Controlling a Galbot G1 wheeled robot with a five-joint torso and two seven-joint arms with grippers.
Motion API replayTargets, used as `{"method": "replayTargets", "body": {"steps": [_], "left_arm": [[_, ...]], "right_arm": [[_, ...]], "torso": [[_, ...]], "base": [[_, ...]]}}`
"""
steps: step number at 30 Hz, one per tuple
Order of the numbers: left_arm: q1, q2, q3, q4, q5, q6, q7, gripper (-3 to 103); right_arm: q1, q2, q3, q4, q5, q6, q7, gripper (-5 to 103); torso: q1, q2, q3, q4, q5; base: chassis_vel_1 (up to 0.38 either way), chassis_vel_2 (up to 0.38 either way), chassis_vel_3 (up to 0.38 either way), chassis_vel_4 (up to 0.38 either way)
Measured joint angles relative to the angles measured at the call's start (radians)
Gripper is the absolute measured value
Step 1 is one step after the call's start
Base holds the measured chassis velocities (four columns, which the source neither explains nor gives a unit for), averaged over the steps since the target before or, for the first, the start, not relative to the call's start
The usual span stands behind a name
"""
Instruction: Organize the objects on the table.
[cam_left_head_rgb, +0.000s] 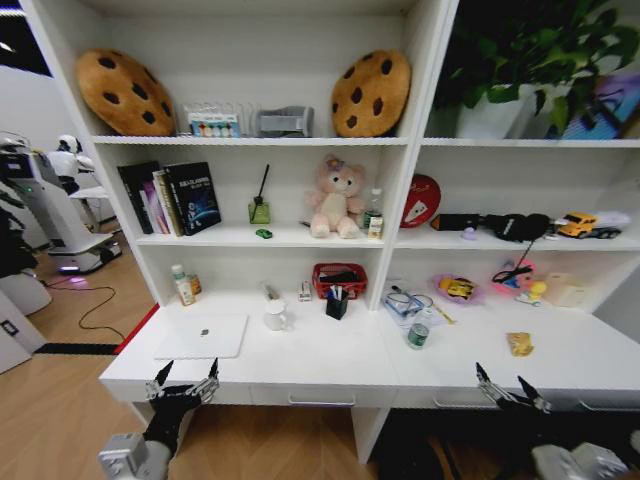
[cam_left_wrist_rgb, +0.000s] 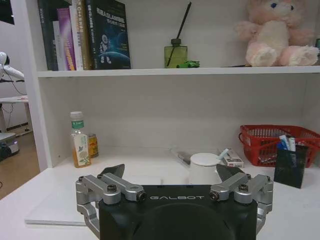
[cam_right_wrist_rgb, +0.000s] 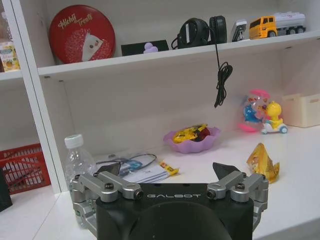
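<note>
Laptop (cam_left_head_rgb: 202, 336) lies shut and flat on the left part of the table (cam_left_head_rgb: 330, 362), its long axis running across the desk, parallel to the front edge. In the head view it sits at about 1 o'clock from the left gripper (cam_left_head_rgb: 182, 384), just past the fingertips, while the right gripper (cam_left_head_rgb: 512, 390) hangs well apart off the desk's right front edge. So the left arm is plainly the nearer one for the laptop.

Both grippers stand wide open and hold nothing; each hovers at the front edge of the table, fingers aimed toward the shelves.

Beyond the laptop, at 2 o'clock from the left gripper, stand the mug (cam_left_head_rgb: 275, 316) and, farther right, the pen cup (cam_left_head_rgb: 337, 304). The bottle (cam_left_head_rgb: 419, 331) stands right of centre, at about 10 o'clock from the right gripper and nearer to it than to the left, so I judge that one falls to the right arm.
</note>
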Motion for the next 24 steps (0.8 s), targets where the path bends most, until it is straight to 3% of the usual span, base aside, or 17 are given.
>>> {"method": "replayTargets", "body": {"steps": [7, 11, 12, 16, 24], "left_arm": [[0.0, 0.0, 0.0, 0.0, 0.0, 0.0, 0.001, 100], [0.0, 0.0, 0.0, 0.0, 0.0, 0.0, 0.002, 100], [0.0, 0.0, 0.0, 0.0, 0.0, 0.0, 0.002, 100], [0.0, 0.0, 0.0, 0.0, 0.0, 0.0, 0.001, 100], [0.0, 0.0, 0.0, 0.0, 0.0, 0.0, 0.001, 100]], "right_arm": [[0.057, -0.016, -0.128, 0.018, -0.058, 0.025, -0.006, 100], [0.125, -0.027, -0.218, 0.063, -0.067, -0.063, 0.012, 100], [0.154, -0.03, -0.258, 0.077, -0.073, -0.091, 0.008, 100], [0.228, -0.052, -0.342, 0.042, -0.102, -0.118, -0.001, 100], [0.396, -0.115, -0.44, -0.092, -0.131, -0.148, 0.006, 100]], "torso": [[0.0, 0.0, 0.0, 0.0001, -0.0002], [0.0, 0.0, 0.0, -0.0003, 0.0005], [0.0, 0.0, 0.0, -0.0006, -0.0011], [0.0, 0.0, 0.0, 0.0004, -0.0003], [0.0, 0.0, 0.0, -0.0001, -0.0002]], "base": [[-0.237, -0.273, 0.289, 0.257], [-0.035, -0.093, 0.036, -0.024], [-0.029, -0.016, -0.015, -0.069], [0.038, 0.089, -0.03, -0.059], [0.028, 0.038, -0.015, -0.013]]}}
